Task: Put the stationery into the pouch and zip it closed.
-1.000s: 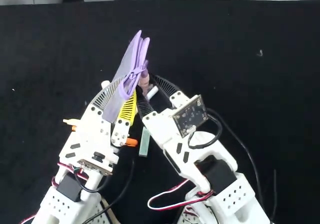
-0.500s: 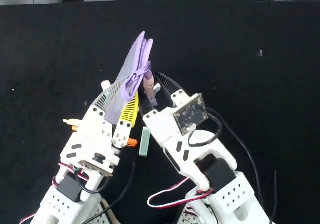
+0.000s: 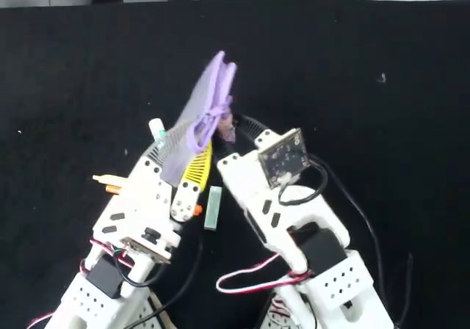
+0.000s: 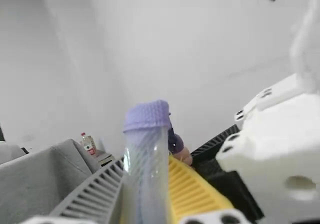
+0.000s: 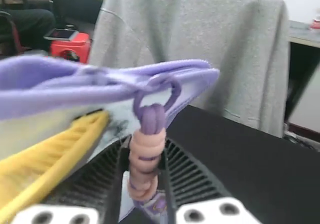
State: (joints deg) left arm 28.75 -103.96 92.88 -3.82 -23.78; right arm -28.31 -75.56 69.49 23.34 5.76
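Yellow-and-grey left gripper point(image 3: 183, 142): jaws pressed together on the lower part of the purple mesh pouch point(image 3: 209, 103), one on each face. Pouch is off the table point(image 3: 382, 42), tilted, with its free end pointing up and away from both arms.

Right gripper point(image 3: 230, 128): black ribbed jaws pinching the zipper pull point(image 5: 145, 160), a pink and purple beaded charm hanging from a purple ring at the pouch's zip edge. In the right wrist view the charm sits squarely between the two black jaws, with the left arm's yellow jaw just beside it under the pouch. The two grippers are close together, nearly touching at the pouch.

On the table:
- pale green flat stick point(image 3: 213, 208), lying between the two arms, near their wrists
- orange pen point(image 3: 111, 188), mostly hidden under the left arm; one end shows on each side of it

Background:
- grey cloth-draped chair point(image 5: 200, 39) behind the table
- red box point(image 5: 70, 48) on the floor beyond it
- small bottle with a red label point(image 4: 88, 143) in the left wrist view; print too small to read
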